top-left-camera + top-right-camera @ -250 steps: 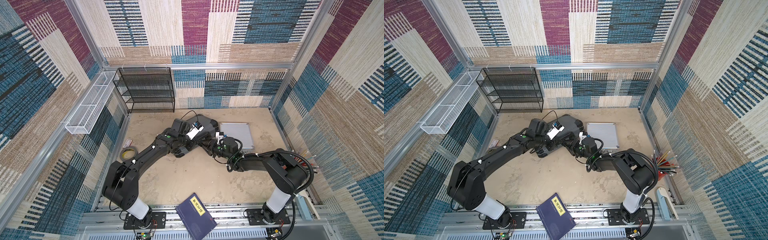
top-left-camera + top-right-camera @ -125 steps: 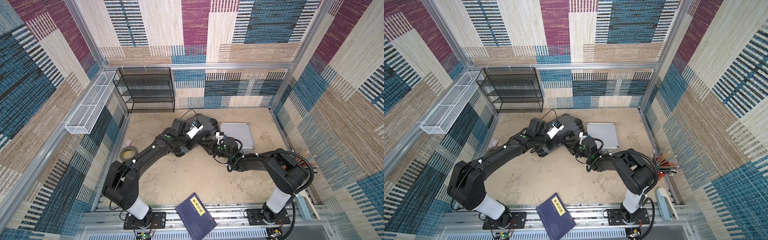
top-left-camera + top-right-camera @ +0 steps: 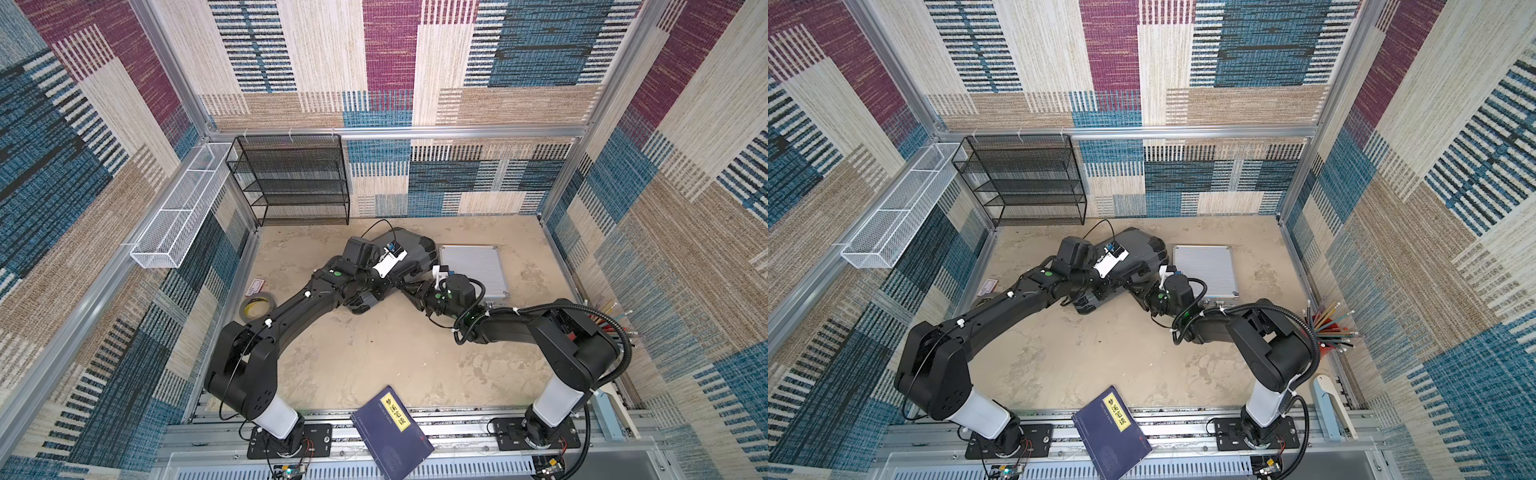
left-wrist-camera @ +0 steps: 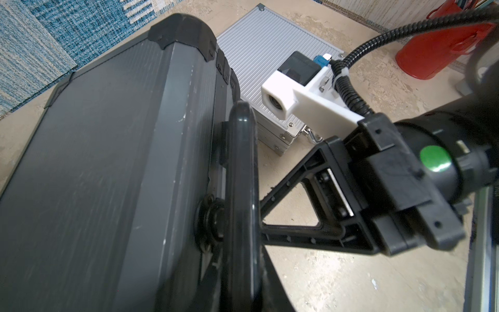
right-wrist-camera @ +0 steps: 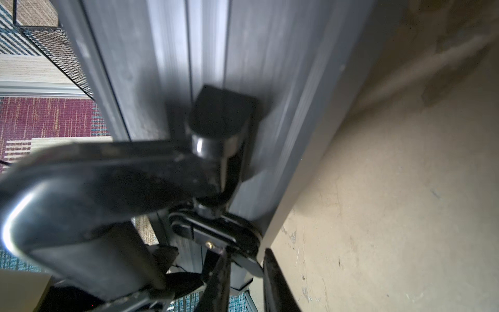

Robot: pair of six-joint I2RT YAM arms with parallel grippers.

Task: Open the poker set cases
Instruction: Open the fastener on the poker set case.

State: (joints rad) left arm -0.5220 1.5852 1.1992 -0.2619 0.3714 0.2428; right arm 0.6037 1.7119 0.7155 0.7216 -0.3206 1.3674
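Looks matt, finely grooved and scuffed on the larger dark grey case (image 4: 94, 162), glossy black plastic on its handle (image 4: 242, 175). Reads as ribbed, satin silver aluminium on the smaller case (image 4: 259, 54) to the right. Shows rough, mottled beige on the tabletop (image 3: 374, 345) and woven cloth on the walls (image 3: 685, 249).

blue book (image 3: 392, 432): front edge | black mesh rack (image 3: 291, 178): back wall | tape roll (image 3: 257, 305): left wall

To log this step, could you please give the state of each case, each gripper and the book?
dark grey case: closed.
silver case: closed, lying flat.
left gripper: shut on the dark grey case's handle.
right gripper: fingers nearly together beside that handle; grip unclear.
blue book: closed.
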